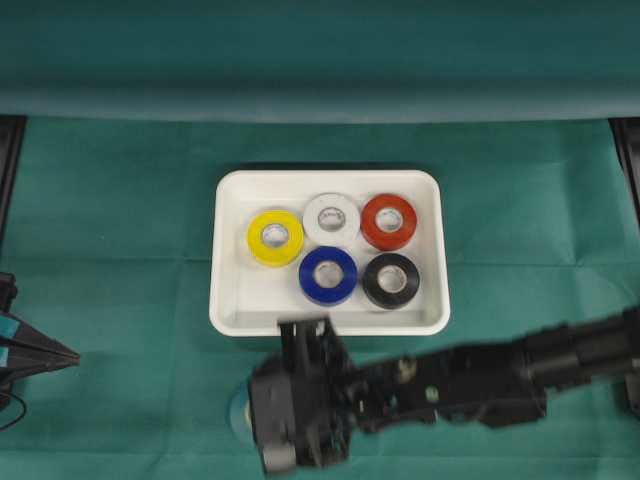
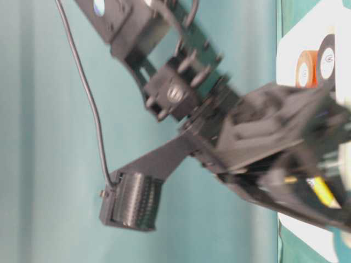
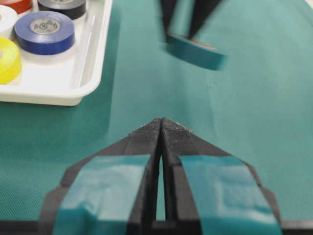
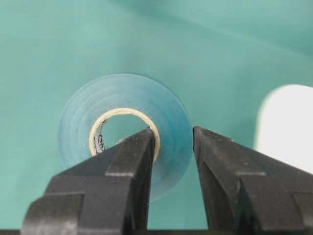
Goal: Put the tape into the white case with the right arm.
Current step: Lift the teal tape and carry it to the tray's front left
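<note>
The teal tape roll is held above the green cloth in front of the white case. My right gripper straddles its wall, with one finger inside the cardboard core and the other against the outer edge, closed on it. In the left wrist view the tape sits tilted between the two black fingers, blurred. From overhead only a sliver of the tape shows beside the right gripper. My left gripper, the one with teal strips, is shut and empty at the left edge.
The case holds yellow, white, red, blue and black rolls. Its front rim is just behind the right gripper. The right arm stretches across the front of the table.
</note>
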Robot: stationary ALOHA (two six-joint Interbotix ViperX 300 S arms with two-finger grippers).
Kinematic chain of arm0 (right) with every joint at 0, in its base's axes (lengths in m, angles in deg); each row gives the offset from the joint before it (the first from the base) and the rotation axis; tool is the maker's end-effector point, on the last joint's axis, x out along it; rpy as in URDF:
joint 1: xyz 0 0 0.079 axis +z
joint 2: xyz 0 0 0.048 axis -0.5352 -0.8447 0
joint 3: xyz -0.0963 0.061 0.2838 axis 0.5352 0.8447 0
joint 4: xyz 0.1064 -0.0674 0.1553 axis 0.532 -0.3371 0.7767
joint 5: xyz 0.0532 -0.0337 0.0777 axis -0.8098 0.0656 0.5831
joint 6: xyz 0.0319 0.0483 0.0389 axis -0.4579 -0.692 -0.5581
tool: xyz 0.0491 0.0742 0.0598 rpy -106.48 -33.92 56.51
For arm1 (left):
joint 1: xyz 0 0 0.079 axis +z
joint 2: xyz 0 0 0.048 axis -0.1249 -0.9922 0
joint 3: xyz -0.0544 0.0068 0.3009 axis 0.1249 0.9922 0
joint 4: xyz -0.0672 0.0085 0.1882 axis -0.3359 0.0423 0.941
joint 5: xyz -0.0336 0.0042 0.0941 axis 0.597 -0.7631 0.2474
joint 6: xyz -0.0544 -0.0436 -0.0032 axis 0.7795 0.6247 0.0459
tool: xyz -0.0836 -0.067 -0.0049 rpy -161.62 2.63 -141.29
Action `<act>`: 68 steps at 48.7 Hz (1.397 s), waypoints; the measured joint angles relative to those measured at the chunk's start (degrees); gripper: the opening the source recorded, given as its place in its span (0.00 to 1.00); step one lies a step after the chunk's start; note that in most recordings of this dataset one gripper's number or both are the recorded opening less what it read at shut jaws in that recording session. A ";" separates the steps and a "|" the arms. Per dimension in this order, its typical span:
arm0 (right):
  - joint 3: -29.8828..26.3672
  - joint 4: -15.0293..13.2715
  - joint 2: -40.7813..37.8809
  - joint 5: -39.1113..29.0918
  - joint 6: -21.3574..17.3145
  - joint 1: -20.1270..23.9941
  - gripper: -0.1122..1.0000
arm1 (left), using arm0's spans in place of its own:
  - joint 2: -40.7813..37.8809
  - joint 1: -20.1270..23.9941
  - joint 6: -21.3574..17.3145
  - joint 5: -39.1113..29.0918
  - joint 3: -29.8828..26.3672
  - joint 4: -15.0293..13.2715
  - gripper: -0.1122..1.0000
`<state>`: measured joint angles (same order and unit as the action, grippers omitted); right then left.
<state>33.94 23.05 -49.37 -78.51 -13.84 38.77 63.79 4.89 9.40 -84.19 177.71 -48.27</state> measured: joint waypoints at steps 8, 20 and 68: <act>0.09 -0.70 0.70 0.09 0.18 -5.10 0.10 | 0.00 0.00 0.09 0.00 0.00 0.00 0.10; 0.53 -0.70 0.70 1.67 0.18 -11.51 0.10 | 0.00 0.09 0.00 0.00 0.00 0.00 0.10; 2.55 -1.85 0.70 5.54 0.26 -17.05 0.14 | 0.00 0.09 0.00 0.00 0.00 0.00 0.10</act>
<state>36.49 21.21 -48.67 -72.97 -13.58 21.72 63.79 4.98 9.40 -84.19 177.71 -48.27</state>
